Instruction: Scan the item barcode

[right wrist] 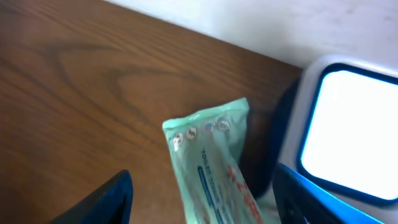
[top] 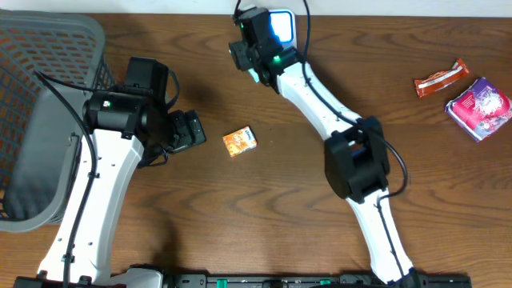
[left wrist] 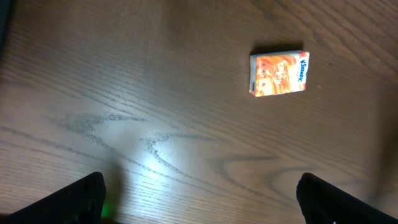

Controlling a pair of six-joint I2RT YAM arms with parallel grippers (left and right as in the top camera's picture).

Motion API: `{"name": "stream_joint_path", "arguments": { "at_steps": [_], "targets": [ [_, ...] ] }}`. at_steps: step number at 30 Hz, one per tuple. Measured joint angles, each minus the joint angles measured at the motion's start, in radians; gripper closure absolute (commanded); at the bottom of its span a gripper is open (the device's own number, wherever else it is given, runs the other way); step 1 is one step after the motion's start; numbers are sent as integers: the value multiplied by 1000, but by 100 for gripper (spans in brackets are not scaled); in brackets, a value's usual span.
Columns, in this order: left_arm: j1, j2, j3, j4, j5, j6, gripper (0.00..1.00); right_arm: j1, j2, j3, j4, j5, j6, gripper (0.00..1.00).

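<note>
A dark brown wooden table with a strong grain fills the overhead view, and a strip of pale wall runs along its far edge. A grey basket (top: 36,120) stands at the left edge. A small orange tissue pack (top: 239,141) lies flat near the middle, and a red snack bar (top: 440,78) and a purple packet (top: 478,107) lie close together at the far right. The left arm (top: 96,192) ends just left of the orange pack. The right arm (top: 320,104) reaches to the far edge, where a scanner (top: 280,28) shows a lit screen. From the left wrist, bare wood with a soft patch of glare spreads below the left gripper (left wrist: 199,190). Its jaws stand wide apart with nothing between them, and the orange pack lies farther off to the right, well clear of both fingers. From the right wrist, the tabletop meets the white wall, and the scanner's bright screen sits at the right. The right gripper (right wrist: 202,177) has its jaws apart. A green packet (right wrist: 211,143) lies tilted between them, right beside the scanner, with a clear gap on its left side. Whether it touches the right finger I cannot tell.
</note>
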Motion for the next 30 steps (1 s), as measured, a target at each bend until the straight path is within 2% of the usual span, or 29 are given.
{"name": "stream_joint_path", "arguments": {
  "at_steps": [9,17,20,23,25,26,27,30],
  "targets": [
    [0,0,0,1,0,0,2,0,121,-4,72,3,-85,32],
    [0,0,0,1,0,0,2,8,125,-4,-47,-45,-112,41],
    [0,0,0,0,0,0,2,21,122,7,-121,-106,-113,53],
    [0,0,0,0,0,0,2,40,110,19,-221,-158,-112,59],
    [0,0,0,0,0,0,2,58,92,19,-306,-181,-113,57],
    [0,0,0,1,0,0,2,68,84,19,-341,-185,-113,51],
    [0,0,0,0,0,0,2,78,76,18,-370,-190,-112,31],
    [0,0,0,1,0,0,2,105,49,2,-430,-195,-106,27]
  ]
}}
